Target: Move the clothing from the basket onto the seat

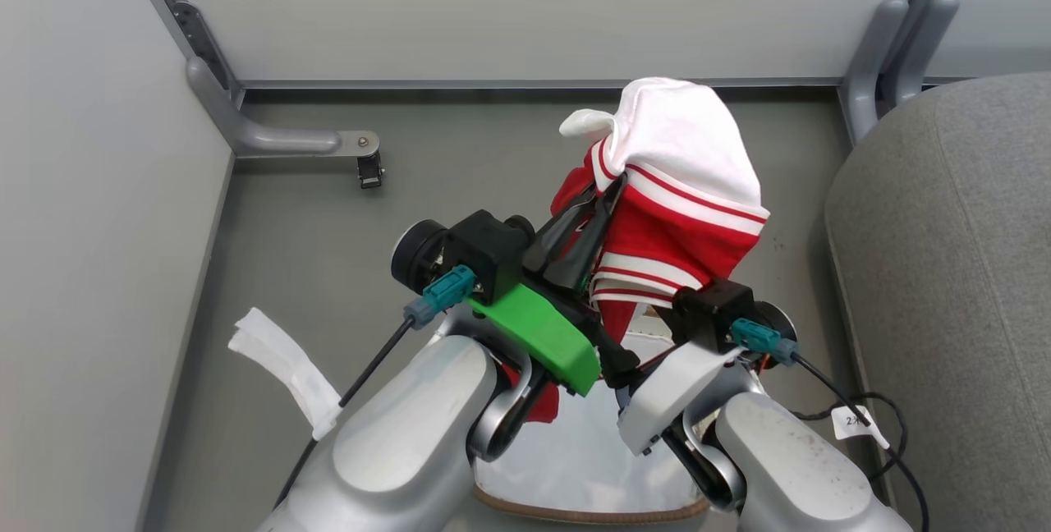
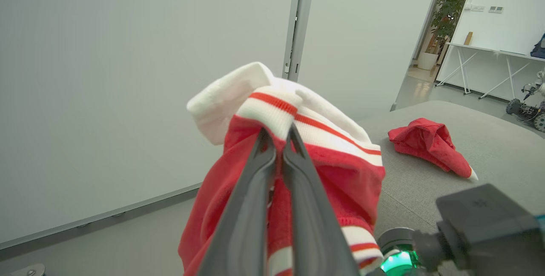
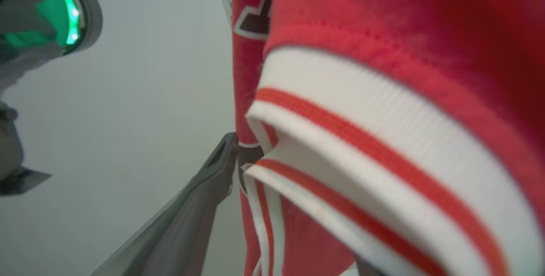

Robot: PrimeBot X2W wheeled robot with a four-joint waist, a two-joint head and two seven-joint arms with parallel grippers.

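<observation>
My left gripper is shut on the clothing, a red garment with white panels and red-white striped trim, held up above the basket. From the left wrist, its fingers pinch the striped cuff. My right gripper stands open just below and right of it, with the hem hanging between its jaws; one finger shows, the other is under fabric. Dark lettering shows on the red cloth. A second red garment lies on the grey seat.
Grey partition walls close the back and left, with metal feet on the floor. A white strip of material lies at the left. A tagged black cable hangs by my right arm. White liner shows inside the basket.
</observation>
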